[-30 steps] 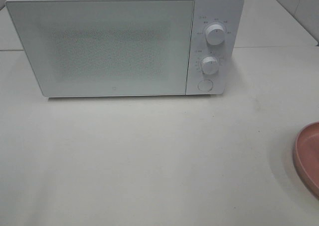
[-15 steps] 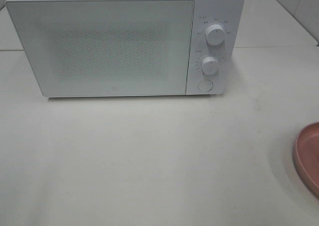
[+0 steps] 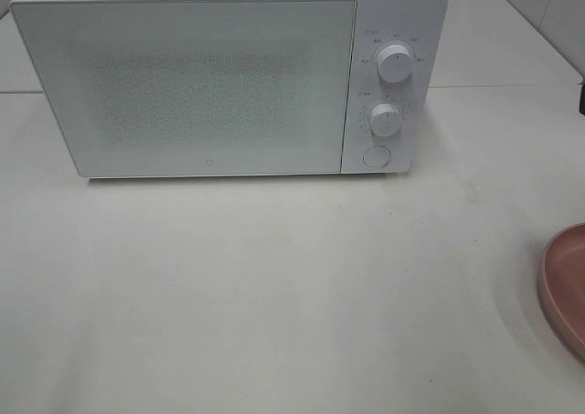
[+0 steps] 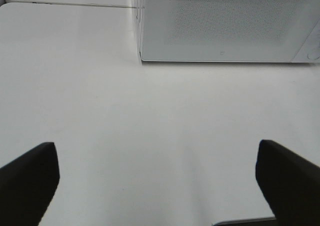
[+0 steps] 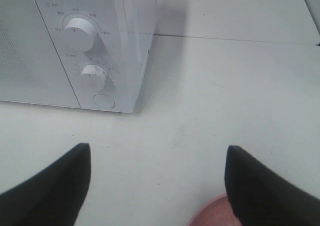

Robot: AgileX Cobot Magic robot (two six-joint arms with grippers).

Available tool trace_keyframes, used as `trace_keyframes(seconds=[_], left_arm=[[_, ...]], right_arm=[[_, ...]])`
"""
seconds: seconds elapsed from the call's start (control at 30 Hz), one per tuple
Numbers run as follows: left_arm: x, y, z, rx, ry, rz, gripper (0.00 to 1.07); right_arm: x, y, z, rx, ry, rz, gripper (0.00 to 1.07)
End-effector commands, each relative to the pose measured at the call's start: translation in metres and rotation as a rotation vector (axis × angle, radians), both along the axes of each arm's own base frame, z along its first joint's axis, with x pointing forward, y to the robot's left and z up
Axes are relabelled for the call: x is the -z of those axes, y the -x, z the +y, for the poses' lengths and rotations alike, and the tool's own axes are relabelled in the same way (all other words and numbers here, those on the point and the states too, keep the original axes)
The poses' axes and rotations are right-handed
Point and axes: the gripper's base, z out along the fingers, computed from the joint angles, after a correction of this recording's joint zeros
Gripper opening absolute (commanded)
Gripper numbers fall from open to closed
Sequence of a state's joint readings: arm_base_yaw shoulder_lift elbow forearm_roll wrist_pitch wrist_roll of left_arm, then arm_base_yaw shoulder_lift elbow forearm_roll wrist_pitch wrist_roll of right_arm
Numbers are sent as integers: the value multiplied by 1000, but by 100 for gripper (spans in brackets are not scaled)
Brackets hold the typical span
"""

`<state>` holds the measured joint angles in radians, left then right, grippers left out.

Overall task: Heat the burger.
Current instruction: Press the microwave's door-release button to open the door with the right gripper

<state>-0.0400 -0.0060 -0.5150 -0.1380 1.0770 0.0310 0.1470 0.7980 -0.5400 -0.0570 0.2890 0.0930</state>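
Burger: it shows in none of the three views, so neither its look nor its place can be told.

The left claw (image 4: 160, 186) stands wide open, its two dark fingers (image 4: 27, 181) far apart with only bare white surface (image 3: 274, 286) between them. The right claw (image 5: 160, 186) is also spread, and nothing is held between its fingers. The rim of a pink plate (image 5: 212, 217) lies just below and between them. That plate sits at the near right edge of the surface, cut off by the exterior view.

At the far side stands a white microwave (image 3: 201, 85) with its door closed. Its control panel on the right carries an upper dial (image 3: 394, 64), a lower dial (image 3: 385, 120) and a round button (image 3: 376, 155) beneath. Small grey markings ring both dials and a tiny mark sits low on the door, all too small to read.

Compared with a second ago, a sliver of something dark (image 3: 582, 99) has come in at the right edge of the exterior view. Microwave and plate lie as before.
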Motion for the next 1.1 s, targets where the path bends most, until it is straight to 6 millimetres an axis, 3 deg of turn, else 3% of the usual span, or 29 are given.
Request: trace_keyframes(seconds=[0.03,0.2,0.27,0.57,0.9,1.1], left_arm=[[-1,2,0,3,6,-28,100],[-1,2,0,3,6,-28,100],[-1,2,0,3,6,-28,100],[-1,2,0,3,6,-28,100],[-1,2,0,3,6,-28,100],[-1,2,0,3,6,-28,100]], right_arm=[[0,-18,2,1,-9,-79,75],[10,-27,5,-16,-23,-174,75],[21,-34,7,-40,-23,-285,75],[42,-40,5,-25,20,-419,72],[71,-49,-1,86,-4,-417,72],[90,-50,13,100,43,-393,72]])
